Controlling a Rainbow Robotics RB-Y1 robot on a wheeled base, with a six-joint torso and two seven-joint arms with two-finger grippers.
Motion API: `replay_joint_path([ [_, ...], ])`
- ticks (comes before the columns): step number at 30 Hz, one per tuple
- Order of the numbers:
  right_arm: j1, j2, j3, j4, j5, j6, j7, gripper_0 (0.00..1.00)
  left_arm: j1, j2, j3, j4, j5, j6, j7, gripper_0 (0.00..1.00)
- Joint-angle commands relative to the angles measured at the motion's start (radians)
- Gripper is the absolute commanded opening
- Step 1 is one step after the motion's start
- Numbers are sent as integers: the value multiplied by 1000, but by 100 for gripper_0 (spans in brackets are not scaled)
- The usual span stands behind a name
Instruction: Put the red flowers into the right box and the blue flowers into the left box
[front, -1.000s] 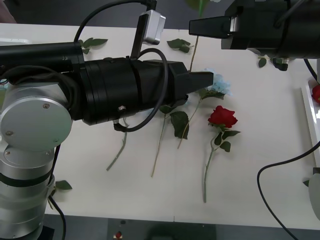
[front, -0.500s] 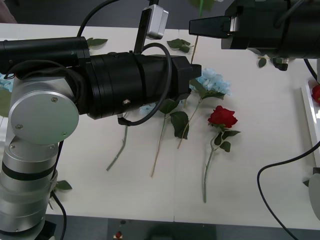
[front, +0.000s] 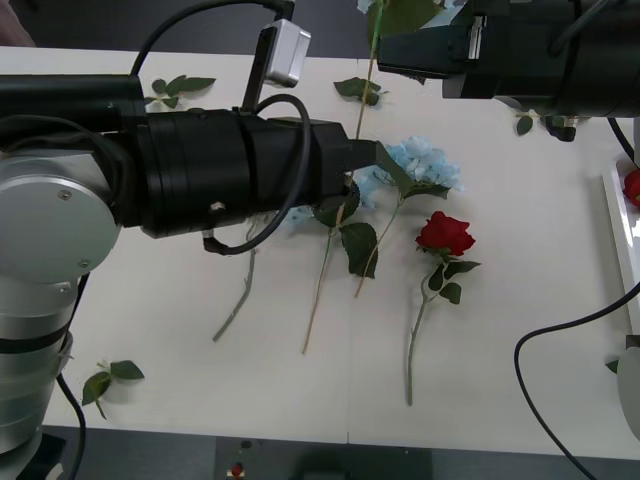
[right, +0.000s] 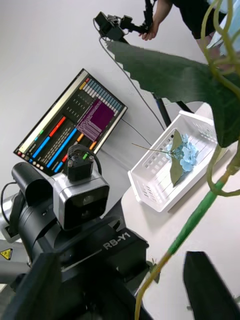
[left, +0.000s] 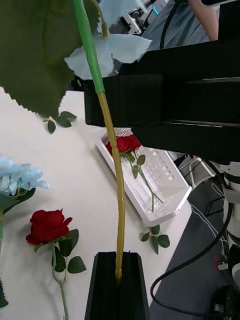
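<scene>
White table (front: 520, 330): left claw (left: 119, 280) pinches blue flower stem (left: 117, 190); right claw (right: 120, 282) spread, apparently touching nothing.

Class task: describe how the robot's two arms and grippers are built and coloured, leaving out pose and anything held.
Both arms are bulky black cylinders. The left arm has a silver round joint cap, looping black cables and a small grey camera box. The left gripper and right gripper have flat black fingers. "RB-Y1" is printed in white on the body.

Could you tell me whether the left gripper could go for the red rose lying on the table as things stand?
Probably not: the left gripper is shut on a blue flower's stem. The red rose lies unobstructed.
</scene>
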Motion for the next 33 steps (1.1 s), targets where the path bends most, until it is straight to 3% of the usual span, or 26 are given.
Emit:
replay_joint_path([
  [1, -26, 18, -15, -28, -13, -5, 16, 100, -21, 86, 68, -18, 80, -5, 46, 0],
  [10, -26, 18, -15, -28, -13, -5, 16, 100, 91, 299, 247, -49, 251, 1, 39, 0],
  [18, -26, 18, -15, -28, -13, -5, 16, 100, 208, 477, 573, -49, 368, 260, 28, 0],
  [24, -17, 0, -18, -22, -11, -9, 5, 100, 329, 620, 777, 69, 451, 366, -23, 0],
  [33, -14, -76, -18, -22, 39, 15, -103, 100, 473, 758, 809, 307, 388, 285, -156, 0],
])
